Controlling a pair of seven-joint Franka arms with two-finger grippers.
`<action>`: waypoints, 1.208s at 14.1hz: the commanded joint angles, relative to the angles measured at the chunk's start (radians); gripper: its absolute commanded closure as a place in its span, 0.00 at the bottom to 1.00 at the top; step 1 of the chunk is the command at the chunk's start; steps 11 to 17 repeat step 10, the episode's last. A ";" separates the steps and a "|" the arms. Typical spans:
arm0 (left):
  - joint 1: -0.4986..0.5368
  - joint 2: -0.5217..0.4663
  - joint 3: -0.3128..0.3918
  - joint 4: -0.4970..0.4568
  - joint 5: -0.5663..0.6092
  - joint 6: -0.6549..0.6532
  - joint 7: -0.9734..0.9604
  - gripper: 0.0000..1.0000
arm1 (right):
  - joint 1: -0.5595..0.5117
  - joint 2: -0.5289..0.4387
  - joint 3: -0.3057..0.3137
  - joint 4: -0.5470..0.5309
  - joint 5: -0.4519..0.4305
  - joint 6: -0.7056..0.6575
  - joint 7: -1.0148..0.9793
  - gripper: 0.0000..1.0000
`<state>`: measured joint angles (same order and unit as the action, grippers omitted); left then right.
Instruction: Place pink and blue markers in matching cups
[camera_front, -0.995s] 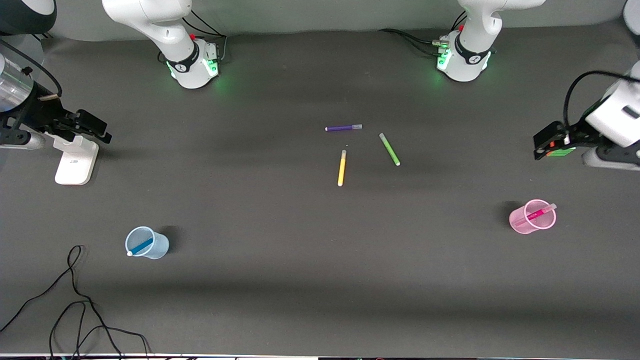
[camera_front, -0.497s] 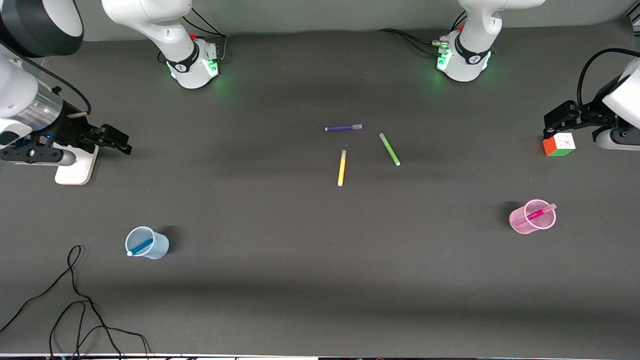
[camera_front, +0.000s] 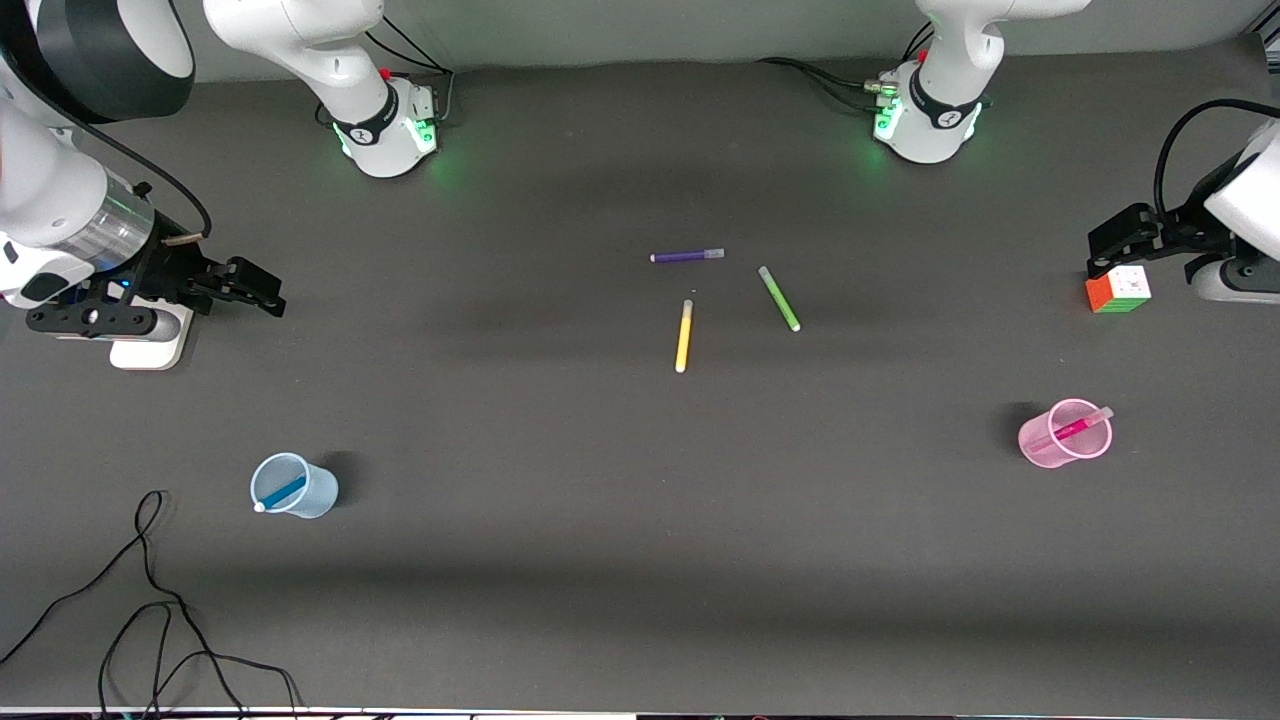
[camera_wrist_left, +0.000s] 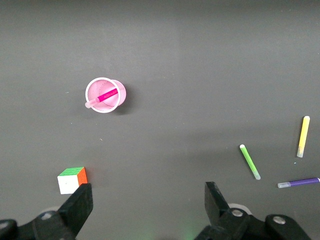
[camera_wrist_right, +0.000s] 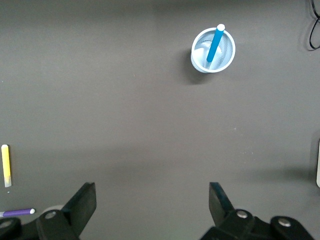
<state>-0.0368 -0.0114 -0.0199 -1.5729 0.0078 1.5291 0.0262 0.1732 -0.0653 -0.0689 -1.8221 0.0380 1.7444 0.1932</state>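
Note:
The blue marker (camera_front: 283, 493) leans inside the pale blue cup (camera_front: 310, 493) toward the right arm's end of the table; both also show in the right wrist view, the marker (camera_wrist_right: 215, 45) in the cup (camera_wrist_right: 225, 60). The pink marker (camera_front: 1070, 431) leans inside the pink cup (camera_front: 1045, 447) toward the left arm's end; the left wrist view shows the marker (camera_wrist_left: 106, 96) in the cup (camera_wrist_left: 118, 102). My right gripper (camera_front: 262, 291) is open and empty, up over the table's right-arm end. My left gripper (camera_front: 1105, 250) is open and empty over a colour cube.
A purple marker (camera_front: 686, 256), a green marker (camera_front: 779, 298) and a yellow marker (camera_front: 684, 336) lie mid-table. A colour cube (camera_front: 1118, 289) sits under the left gripper. A white stand (camera_front: 150, 340) is below the right gripper. Black cables (camera_front: 150, 610) lie at the near edge.
My right gripper has swung toward the table's middle and a little nearer the camera. My left gripper rose off the colour cube, uncovering it, then stayed still.

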 joint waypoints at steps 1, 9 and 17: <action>0.000 -0.001 -0.002 0.007 0.014 -0.012 -0.018 0.00 | 0.002 0.027 0.000 0.044 -0.013 -0.020 0.025 0.00; -0.002 -0.002 -0.003 0.004 0.011 -0.009 -0.019 0.00 | 0.002 0.032 -0.003 0.060 -0.013 -0.029 0.026 0.00; -0.002 -0.002 -0.003 0.004 0.011 -0.010 -0.019 0.00 | 0.000 0.032 -0.003 0.063 -0.013 -0.029 0.026 0.00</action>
